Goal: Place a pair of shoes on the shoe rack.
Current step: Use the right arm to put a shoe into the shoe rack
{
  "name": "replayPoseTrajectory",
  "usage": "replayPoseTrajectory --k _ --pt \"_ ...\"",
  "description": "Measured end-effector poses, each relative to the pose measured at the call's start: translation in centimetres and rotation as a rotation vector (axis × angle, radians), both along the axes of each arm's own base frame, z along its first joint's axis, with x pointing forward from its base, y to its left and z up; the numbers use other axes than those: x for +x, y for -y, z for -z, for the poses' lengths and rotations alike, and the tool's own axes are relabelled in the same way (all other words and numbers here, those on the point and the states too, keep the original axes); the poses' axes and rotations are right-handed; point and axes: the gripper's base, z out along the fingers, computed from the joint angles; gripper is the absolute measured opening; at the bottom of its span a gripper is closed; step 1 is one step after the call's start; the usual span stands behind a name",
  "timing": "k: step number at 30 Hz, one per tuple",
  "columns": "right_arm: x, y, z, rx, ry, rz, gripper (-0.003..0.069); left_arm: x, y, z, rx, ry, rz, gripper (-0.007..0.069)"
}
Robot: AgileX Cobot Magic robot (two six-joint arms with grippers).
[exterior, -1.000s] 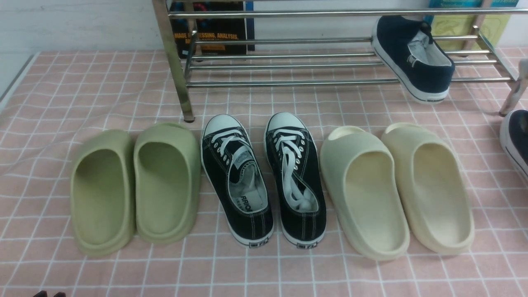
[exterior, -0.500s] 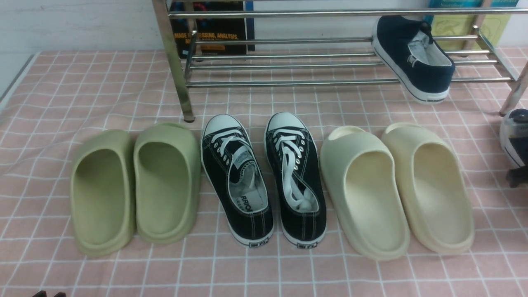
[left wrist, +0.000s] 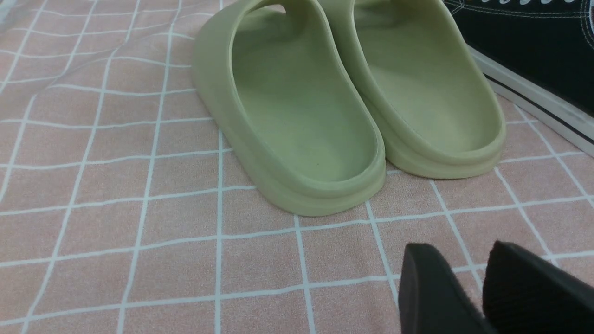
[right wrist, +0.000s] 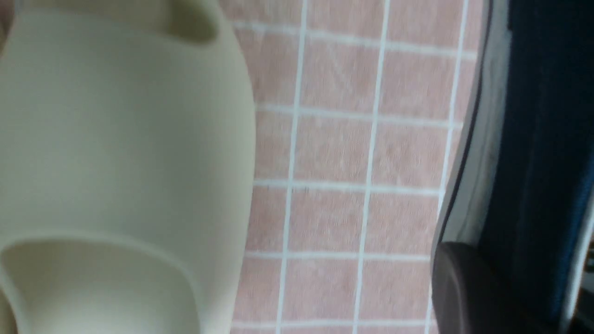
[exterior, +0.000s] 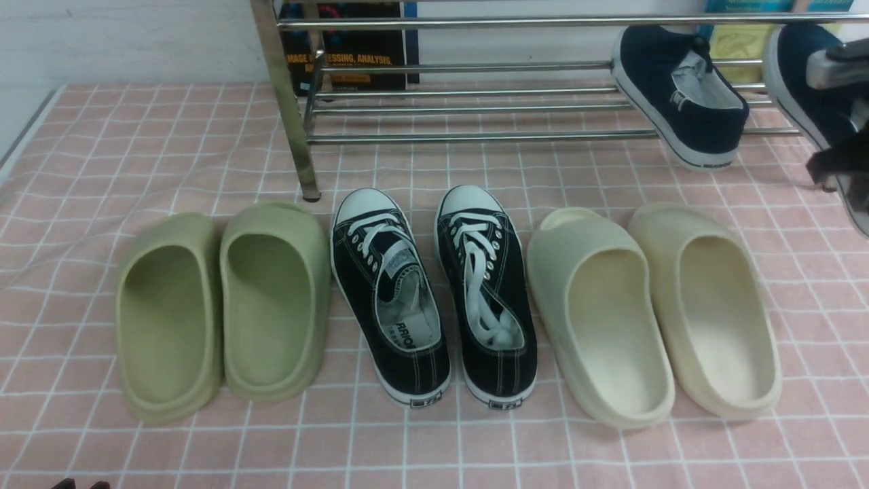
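Gap that matters is btwn the two navy shoes. The first navy slip-on [exterior: 679, 95] sits on the lower bars of the shoe rack [exterior: 475, 136], toward its right end, toe to the wall, heel overhanging the front bar on my side. The second navy slip-on [exterior: 794, 75] is off the surface [exterior: 136, 136], clamped in my right gripper [exterior: 840, 119], jaws closed on its side. The right wrist cam, blurred, shows one finger [right wrist: 464, 292] against the shoe by the white sole edge. The held shoe hangs just right of the first one, long axis approx parallel w/ it, toe away from me. Whether it is over the bars or in front of them I can't tell: the rack's right leg is hidden behind shoe & gripper.

My guess at the next move: carry it fwd and a bit left, then lower, keeping that axis, so it lands beside its mate w/o knocking it. Right arm is the only one near. My left gripper [left wrist: 478, 297] is well apart, low at the near left by the green slides [left wrist: 348, 116], fingers parted, nothing btwn them.
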Motion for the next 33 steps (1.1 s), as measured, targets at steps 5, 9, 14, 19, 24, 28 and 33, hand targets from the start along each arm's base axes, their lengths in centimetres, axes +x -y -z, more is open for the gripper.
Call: replayPoseTrajectory --k 5,9,14,19,24,28,33 --pt "4.3 0.2 0.5 -0.012 0.04 -0.025 0.002 0.0 0.0 0.0 0.0 0.0 0.0 0.022" --pt "7.2 0.1 1.5 -0.016 0.066 -0.066 0.002 0.0 0.0 0.0 0.0 0.0 0.0 0.0221" --pt "10.4 -0.1 2.4 0.001 0.113 -0.1 0.002 0.0 0.0 0.0 0.0 0.0 0.0 0.0226" --pt "11.6 -0.3 3.5 0.035 0.107 -0.099 0.002 0.0 0.0 0.0 0.0 0.0 0.0 0.0233" --pt "11.6 -0.3 4.5 0.045 0.056 -0.1 0.002 0.0 0.0 0.0 0.0 0.0 0.0 0.0233" --pt "11.6 -0.3 4.5 0.044 0.055 -0.102 0.0024 0.0 0.0 0.0 0.0 0.0 0.0 0.0235" --pt "11.7 -0.6 3.7 0.067 0.076 -0.112 0.0104 0.0 0.0 0.0 0.0 0.0 0.0 0.0237"
